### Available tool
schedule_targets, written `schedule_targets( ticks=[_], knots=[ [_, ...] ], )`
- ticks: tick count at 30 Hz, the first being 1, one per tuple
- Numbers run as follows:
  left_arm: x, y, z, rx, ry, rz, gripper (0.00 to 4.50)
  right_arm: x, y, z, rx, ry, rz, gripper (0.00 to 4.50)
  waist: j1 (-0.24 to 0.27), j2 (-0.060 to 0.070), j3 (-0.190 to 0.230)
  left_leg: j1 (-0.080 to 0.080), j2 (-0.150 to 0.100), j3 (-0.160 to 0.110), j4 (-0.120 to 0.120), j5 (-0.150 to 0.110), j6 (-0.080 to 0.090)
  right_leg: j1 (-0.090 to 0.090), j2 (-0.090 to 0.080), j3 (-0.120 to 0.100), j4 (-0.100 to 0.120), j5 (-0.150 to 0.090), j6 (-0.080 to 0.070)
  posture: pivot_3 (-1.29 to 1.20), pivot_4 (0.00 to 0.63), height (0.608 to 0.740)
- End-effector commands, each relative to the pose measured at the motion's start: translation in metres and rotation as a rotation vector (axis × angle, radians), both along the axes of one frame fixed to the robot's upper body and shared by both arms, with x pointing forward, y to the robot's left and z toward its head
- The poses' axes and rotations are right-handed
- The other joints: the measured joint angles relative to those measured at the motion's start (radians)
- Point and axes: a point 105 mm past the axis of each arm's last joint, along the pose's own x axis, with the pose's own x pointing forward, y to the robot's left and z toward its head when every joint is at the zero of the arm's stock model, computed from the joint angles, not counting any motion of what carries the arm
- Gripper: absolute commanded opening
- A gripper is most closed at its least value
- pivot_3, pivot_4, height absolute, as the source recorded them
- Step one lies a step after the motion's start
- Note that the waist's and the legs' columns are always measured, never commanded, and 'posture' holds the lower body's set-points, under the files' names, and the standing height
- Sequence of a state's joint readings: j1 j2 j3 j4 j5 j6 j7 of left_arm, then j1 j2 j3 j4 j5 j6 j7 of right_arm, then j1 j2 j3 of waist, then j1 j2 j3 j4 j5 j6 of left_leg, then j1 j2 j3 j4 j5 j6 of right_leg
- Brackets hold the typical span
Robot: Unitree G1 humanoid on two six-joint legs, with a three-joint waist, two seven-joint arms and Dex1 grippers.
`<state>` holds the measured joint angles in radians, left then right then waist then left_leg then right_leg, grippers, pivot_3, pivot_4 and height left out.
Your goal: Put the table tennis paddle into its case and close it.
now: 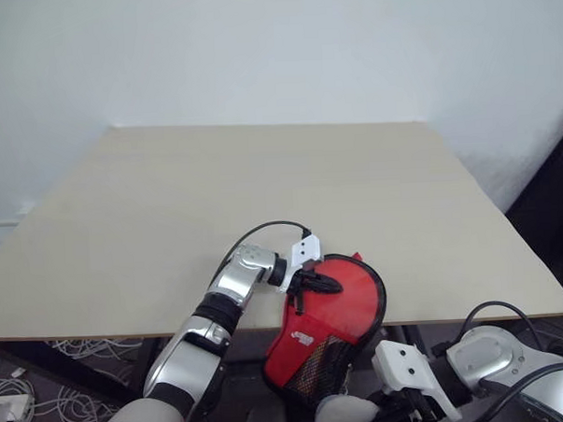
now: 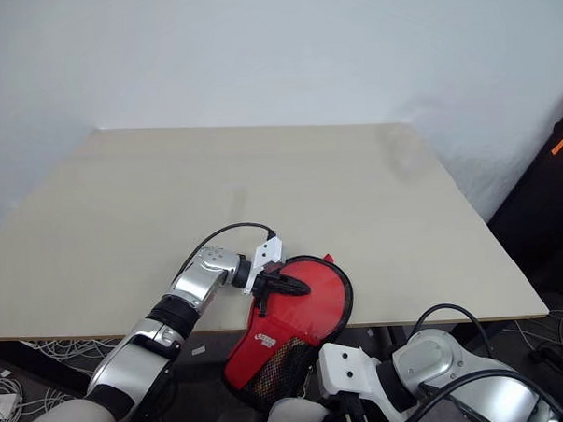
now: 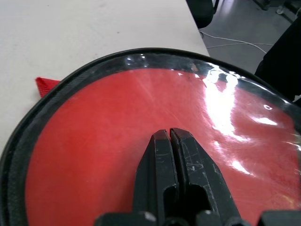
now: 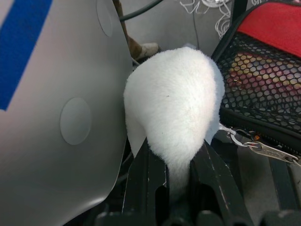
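Nearest: right gripper (image 4: 171,188) clamped on white fuzzy pom-like puff (image 4: 174,108); silver zip pull (image 4: 258,148) just beside it, at black mesh end of case.

Further: left gripper (image 3: 169,136) closed empty, tips pressed on clear panel of black-edged paddle-shaped case (image 1: 346,302) overhanging beige table (image 1: 262,202) edge.

Red rubber-faced paddle (image 3: 117,141) under that panel, apparently inside. Left: zipping shut; zip extent unclear.

Case (image 1: 326,332): paddle-shaped cover, black edging, clear panel facing up over round end, black mesh beside red fabric with white logo patch toward narrow end. Round end rests on table (image 1: 262,202) near edge; narrow end overhangs, tilted downward. Table tennis paddle (image 3: 141,141): red rubber face visible through clear panel, inside case. Metal zip pull (image 4: 261,149) hangs at mesh-end edge.
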<state>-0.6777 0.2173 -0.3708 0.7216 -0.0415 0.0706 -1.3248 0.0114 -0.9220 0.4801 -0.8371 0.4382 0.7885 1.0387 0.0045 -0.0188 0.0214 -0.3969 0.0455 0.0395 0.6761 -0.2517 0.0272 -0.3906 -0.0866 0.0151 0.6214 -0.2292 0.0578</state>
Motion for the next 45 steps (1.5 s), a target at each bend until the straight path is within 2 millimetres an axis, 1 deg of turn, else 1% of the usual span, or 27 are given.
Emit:
schedule_targets(
  ticks=[1,4,6,11,16,20,25,30,36,40,42,45],
  knots=[
    [-0.011,0.005,-0.021,0.095,0.061,-0.033,0.0,-0.033,0.019,0.013,0.088,0.04,0.142,0.06,0.0,0.0,0.0,0.0,0.0,0.0,0.0,0.0,0.0,0.0,0.0,0.0,0.0,0.0,0.0,0.0,0.0,0.74],
    [-0.01,0.004,-0.02,0.094,0.062,-0.035,0.0,-0.04,0.023,0.014,0.1,0.056,0.176,0.06,0.0,0.0,0.0,0.0,0.0,0.0,0.0,0.0,0.0,0.0,0.0,0.0,0.0,0.0,0.0,0.0,0.0,0.74],
    [-0.01,0.003,-0.019,0.093,0.062,-0.036,0.0,-0.045,0.022,0.014,0.095,0.063,0.192,0.06,0.0,0.0,0.0,0.0,0.0,0.0,0.0,0.0,0.0,0.0,0.0,0.0,0.0,0.0,0.0,0.0,0.0,0.74],
    [-0.01,0.001,-0.019,0.09,0.062,-0.04,0.0,-0.049,0.013,0.018,0.078,0.069,0.177,0.06,0.002,0.0,0.0,0.0,0.0,0.0,0.0,0.0,0.0,0.0,0.0,0.0,0.0,0.0,0.0,0.0,0.0,0.74],
    [-0.01,0.001,-0.02,0.09,0.062,-0.041,0.0,-0.064,0.001,0.02,0.065,0.115,0.191,0.06,0.001,0.0,0.0,0.0,0.0,0.0,-0.001,0.0,0.0,0.0,-0.001,0.0,-0.001,0.0,0.0,0.0,0.0,0.74],
    [-0.009,-0.001,-0.019,0.086,0.062,-0.043,0.0,-0.075,-0.001,0.02,0.088,0.14,0.208,0.06,0.001,0.0,0.0,0.0,0.0,0.0,-0.001,0.0,0.0,0.0,-0.001,0.0,-0.002,0.0,0.0,0.0,0.0,0.74],
    [-0.006,-0.004,-0.017,0.084,0.059,-0.041,0.0,-0.079,0.006,0.018,0.107,0.144,0.207,0.06,0.002,-0.001,0.0,0.0,0.0,-0.001,-0.001,0.0,0.0,0.0,-0.002,-0.001,-0.004,0.0,0.0,0.0,0.0,0.74],
    [0.0,-0.004,-0.015,0.09,0.045,-0.032,0.0,-0.087,0.005,0.015,0.101,0.158,0.245,0.06,0.002,-0.001,0.001,-0.001,0.0,-0.001,-0.002,0.0,0.0,0.001,-0.002,-0.001,-0.006,0.0,0.0,0.0,0.0,0.74],
    [0.007,-0.008,-0.012,0.079,0.026,-0.003,0.0,-0.085,0.001,0.011,0.062,0.134,0.239,0.06,0.002,-0.001,0.001,-0.001,0.0,-0.001,-0.003,-0.001,0.0,0.001,-0.002,-0.002,-0.007,0.0,0.0,0.0,0.0,0.74],
    [0.014,-0.011,-0.009,0.068,0.007,0.028,0.0,-0.082,-0.006,0.011,0.029,0.132,0.235,1.34,0.001,-0.001,0.001,-0.001,0.0,-0.001,-0.003,-0.001,0.0,0.001,-0.002,-0.002,-0.008,0.0,0.0,0.0,0.0,0.74],
    [0.017,-0.011,-0.008,0.06,-0.001,0.047,0.0,-0.076,-0.011,0.013,0.01,0.115,0.228,2.04,0.001,-0.002,0.002,-0.001,0.0,-0.001,-0.004,-0.001,0.0,0.001,-0.002,-0.002,-0.008,0.0,0.0,0.0,0.0,0.74],
    [0.021,-0.011,-0.008,0.053,-0.01,0.072,0.0,-0.069,-0.019,0.016,-0.02,0.09,0.22,2.98,0.002,-0.003,0.002,-0.001,0.0,-0.001,-0.004,-0.001,0.0,0.001,-0.002,-0.002,-0.009,0.0,0.0,0.0,0.0,0.74]
  ],
)
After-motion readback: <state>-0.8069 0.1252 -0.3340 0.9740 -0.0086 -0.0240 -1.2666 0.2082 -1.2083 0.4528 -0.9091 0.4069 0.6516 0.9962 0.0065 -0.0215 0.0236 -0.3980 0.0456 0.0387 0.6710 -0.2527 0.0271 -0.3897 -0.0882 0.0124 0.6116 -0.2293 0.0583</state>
